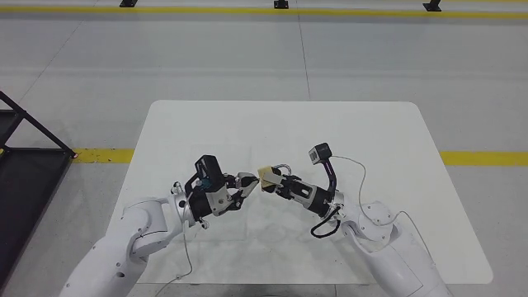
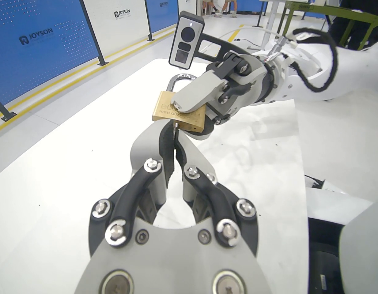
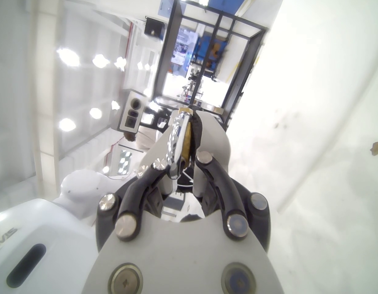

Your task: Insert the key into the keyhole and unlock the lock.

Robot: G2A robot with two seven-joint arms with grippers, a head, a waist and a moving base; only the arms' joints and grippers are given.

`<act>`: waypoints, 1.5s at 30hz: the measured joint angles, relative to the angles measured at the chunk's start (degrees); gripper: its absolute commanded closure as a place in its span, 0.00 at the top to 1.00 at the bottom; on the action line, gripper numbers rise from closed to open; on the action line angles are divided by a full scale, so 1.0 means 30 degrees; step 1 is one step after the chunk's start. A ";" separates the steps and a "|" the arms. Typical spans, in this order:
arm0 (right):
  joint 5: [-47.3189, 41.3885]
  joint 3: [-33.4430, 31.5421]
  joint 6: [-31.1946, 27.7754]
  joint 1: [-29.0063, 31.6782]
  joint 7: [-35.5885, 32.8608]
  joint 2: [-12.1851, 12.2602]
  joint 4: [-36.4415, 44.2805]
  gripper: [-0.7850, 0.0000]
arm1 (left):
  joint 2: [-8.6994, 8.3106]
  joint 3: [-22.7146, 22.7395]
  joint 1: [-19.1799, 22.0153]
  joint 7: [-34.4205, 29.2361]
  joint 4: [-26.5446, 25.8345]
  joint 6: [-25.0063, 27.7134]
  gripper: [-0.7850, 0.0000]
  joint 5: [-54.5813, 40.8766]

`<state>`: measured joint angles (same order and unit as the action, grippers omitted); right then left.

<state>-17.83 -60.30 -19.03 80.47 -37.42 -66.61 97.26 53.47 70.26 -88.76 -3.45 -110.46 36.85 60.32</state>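
1. White tabletop (image 1: 371, 132) under me, with both arms meeting over its near middle in the top view.
2. The right pincer (image 2: 192, 117) is clamped on the lock (image 2: 167, 108), one finger flat across the brass face and the other underneath. My right wrist view confirms it: the right pincer (image 3: 190, 117) has brass and chrome squeezed between its fingers.
3. The left pincer (image 2: 175, 130) faces it tip to tip, fingers pinched tight on the key (image 2: 175, 126). In the top view the left pincer (image 1: 247, 186) sits just beside the lock (image 1: 266, 177).
4. The lock is held up off the tabletop, not resting on it. It is tilted, with its underside turned toward my left pincer.
5. The shackle (image 2: 179, 77) points away from the left pincer, arching out past the right finger. I cannot tell whether it is latched.
6. Of the key I get only a sliver of silver between the black pads. It touches the lock's underside where the keyhole would be, and I cannot tell how far in it sits.
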 measured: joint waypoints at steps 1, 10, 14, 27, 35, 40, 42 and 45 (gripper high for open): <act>0.0000 0.0000 0.0000 0.0000 0.0000 0.0000 0.0000 0.00 | 0.0006 -0.0014 -0.0015 0.0059 -0.0042 -0.0013 0.00 0.0157; -0.0001 0.0000 -0.0001 0.0000 0.0000 0.0000 0.0000 0.00 | 0.0077 -0.0064 -0.0268 0.1101 -0.0340 -0.0468 0.00 0.1949; -0.0001 0.0000 -0.0001 0.0000 0.0000 0.0000 0.0000 0.00 | 0.0115 -0.0115 -0.0435 0.1602 -0.0389 -0.0667 0.00 0.2527; 0.0000 0.0000 0.0000 0.0000 0.0000 0.0000 0.0000 0.00 | 0.0201 -0.0124 -0.0711 0.2301 -0.0555 -0.0972 0.68 0.3605; 0.0000 0.0001 0.0000 0.0000 -0.0002 -0.0001 0.0001 0.00 | 0.0264 0.0035 -0.0890 0.2426 -0.0608 -0.1463 1.00 0.3646; 0.0000 0.0000 0.0000 0.0000 0.0000 0.0000 0.0001 0.00 | 0.0168 0.1225 -0.1431 0.3410 -0.0612 -0.1649 1.00 0.3493; 0.0000 0.0000 0.0000 0.0000 0.0000 0.0000 0.0000 0.00 | 0.0065 0.2188 -0.1904 0.3889 -0.0640 -0.1442 1.00 0.3155; 0.0000 0.0000 0.0000 0.0000 0.0000 0.0000 0.0000 0.00 | -0.0090 0.3666 -0.2710 0.4365 -0.0857 -0.0993 1.00 0.2886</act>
<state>-17.83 -60.30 -19.03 80.47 -37.42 -66.61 97.26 53.20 81.26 -96.89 9.65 -113.03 33.87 68.97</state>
